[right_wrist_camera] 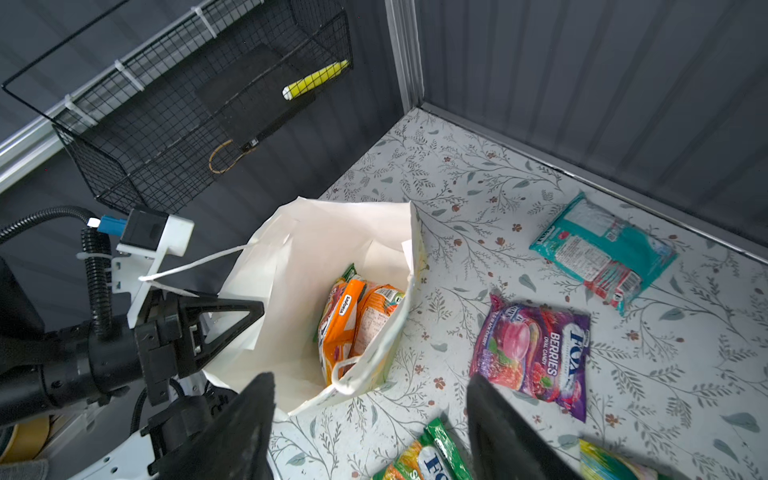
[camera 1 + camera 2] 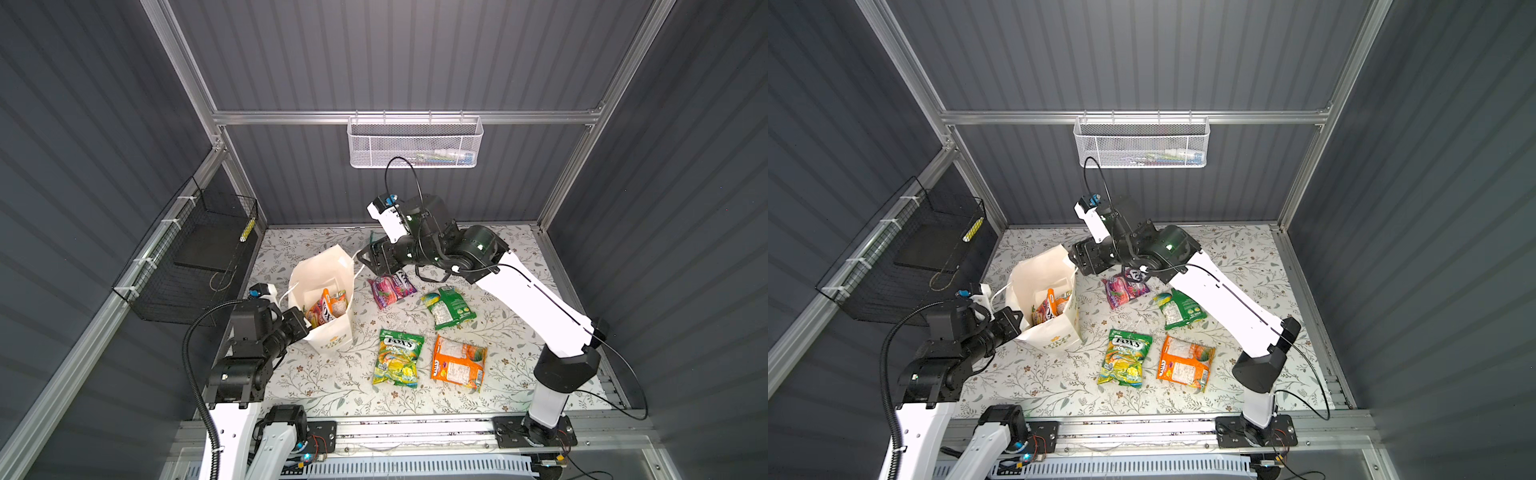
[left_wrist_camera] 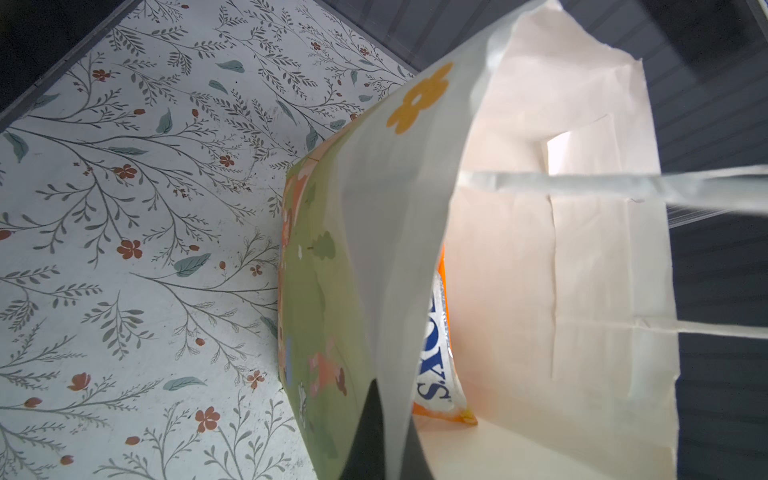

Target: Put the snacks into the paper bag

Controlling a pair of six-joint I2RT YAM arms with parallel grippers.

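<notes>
Left jaws clamped on the rim of the paper bag (image 3: 540,291); right jaws apart and empty just beside its mouth.
Cream-white with a yellow flower and green-orange artwork, it stands open on the table (image 2: 332,386), orange snacks (image 3: 434,345) marked "FOX'S" inside, half hidden by its wall. Beyond the right jaws lie a purple "FOX'S BERRIES" packet (image 1: 536,357) and a teal packet (image 1: 602,249) with unreadable print; between those jaws a green packet (image 1: 428,457) is cut off by the frame.

Five loose snacks (image 2: 398,357) lie out; at least two more sit in the one paper bag (image 2: 332,336); two baskets (image 2: 415,145) hang; two arms (image 2: 536,299).
</notes>
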